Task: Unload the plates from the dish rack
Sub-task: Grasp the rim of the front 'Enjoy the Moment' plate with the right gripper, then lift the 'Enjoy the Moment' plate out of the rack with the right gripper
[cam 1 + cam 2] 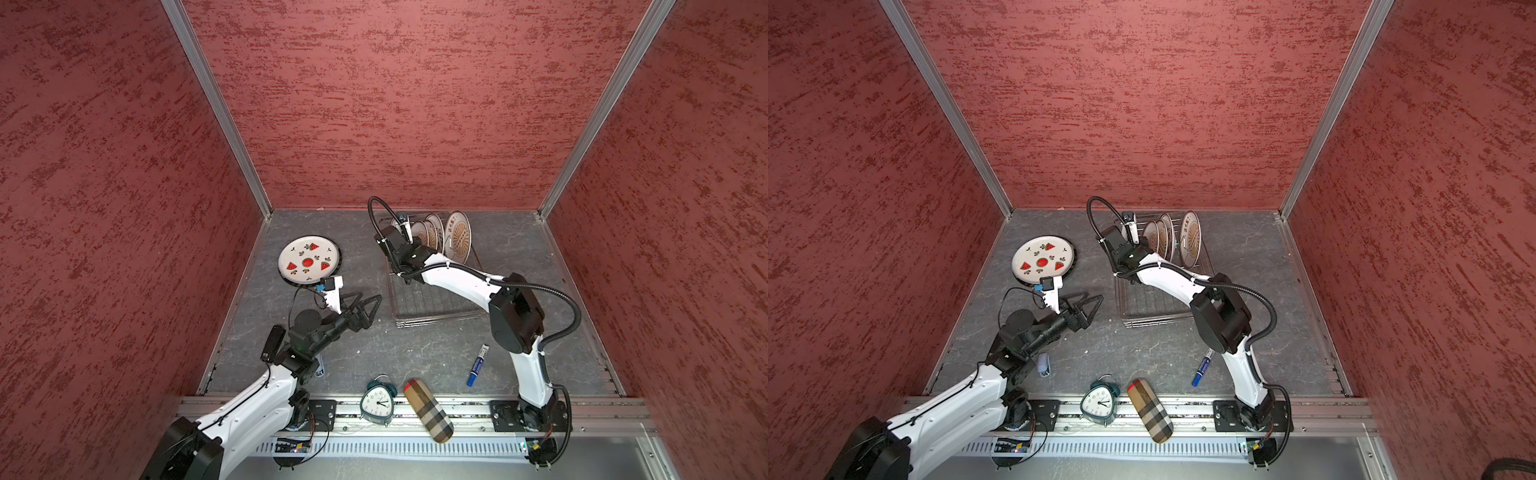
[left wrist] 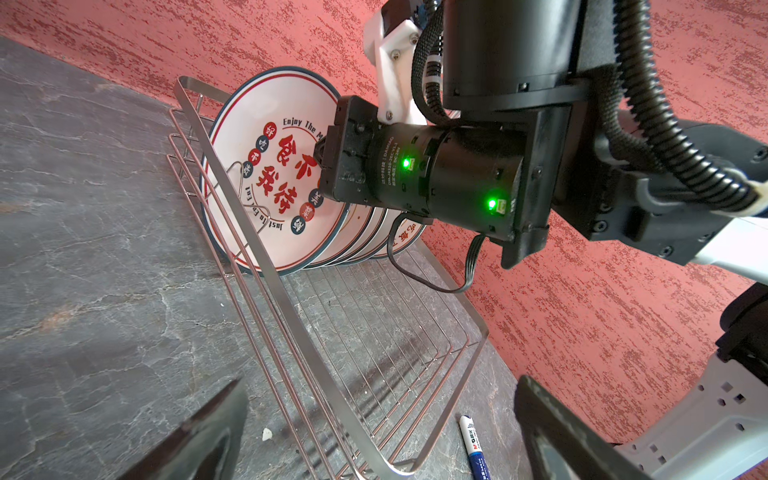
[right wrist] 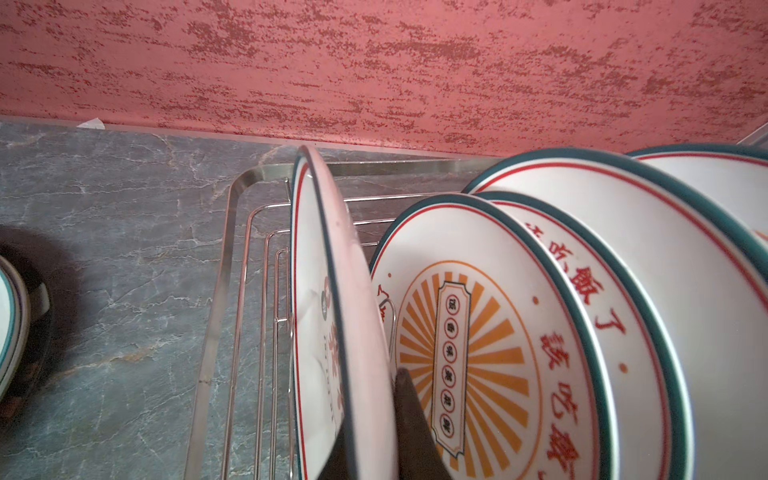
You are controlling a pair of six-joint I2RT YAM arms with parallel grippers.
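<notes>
A: What is in the rack (image 1: pixel 1154 305)?
B: A row of plates (image 1: pixel 1190 243), standing up at the back end. The right pincer (image 1: pixel 1139 239) is at the left end of the row.
A: And the left pincer (image 1: pixel 1089 296)?
B: Spread wide, over the counter (image 1: pixel 1142 357), near a watermelon plate (image 1: pixel 1043 261) lying flat. A clock (image 1: pixel 1098 402) sits at the front beside a checked case (image 1: pixel 1149 411).
</notes>
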